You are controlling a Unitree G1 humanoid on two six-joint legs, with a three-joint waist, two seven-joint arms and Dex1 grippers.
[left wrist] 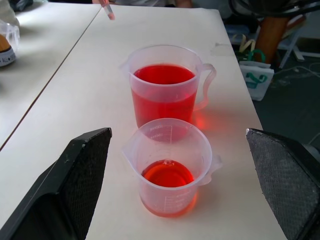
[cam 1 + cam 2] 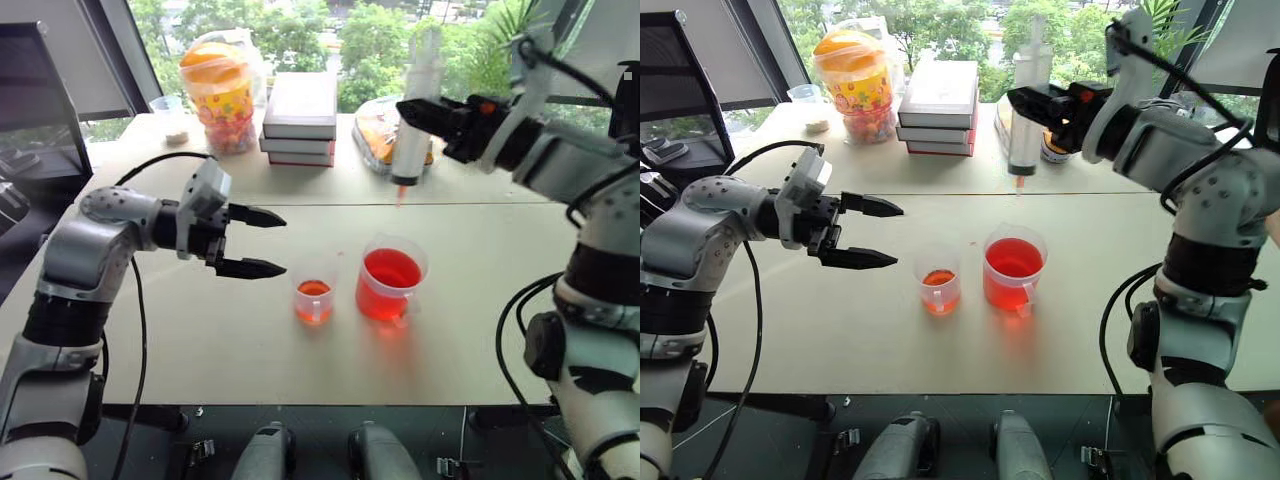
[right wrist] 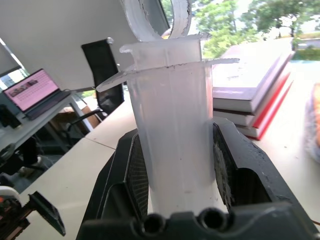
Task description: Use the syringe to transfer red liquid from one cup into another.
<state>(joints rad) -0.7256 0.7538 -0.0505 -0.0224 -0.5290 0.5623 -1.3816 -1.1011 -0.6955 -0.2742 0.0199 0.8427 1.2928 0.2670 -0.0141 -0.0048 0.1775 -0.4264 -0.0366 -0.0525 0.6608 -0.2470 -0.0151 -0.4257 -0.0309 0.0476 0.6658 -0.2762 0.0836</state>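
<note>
The right gripper [image 2: 432,118] is clamping its black fingers on the syringe [image 2: 413,140], holding it upright in the air with the nozzle pointing down, above and behind the big beaker [image 2: 391,279]. The left gripper [image 2: 258,242] is hovering with its fingers wide apart and holding nothing, just at nine o'clock of the small cup [image 2: 314,289]. On the table [image 2: 200,340], the small cup is standing close beside the big beaker, at its nine o'clock.

The main risk is dripping: the nozzle is hanging over bare table, at about twelve o'clock of the beaker, so any red liquid [image 1: 164,74] left inside could fall outside both vessels. Whether the barrel is loaded is hard to tell; it looks mostly pale. The smooth barrel could also slide in the fingers when the plunger is pushed. The open left fingers are near enough to the light cup to knock it over if they swing in carelessly.

Both vessels are clear, thin plastic with flared rims, spouts and side handles; the beaker is wide and fairly full, the cup narrow with a shallow red pool at its bottom. The syringe is a fat, frosted cylinder with flat flanges and a ringed plunger top. The tabletop is matte and pale.
</note>
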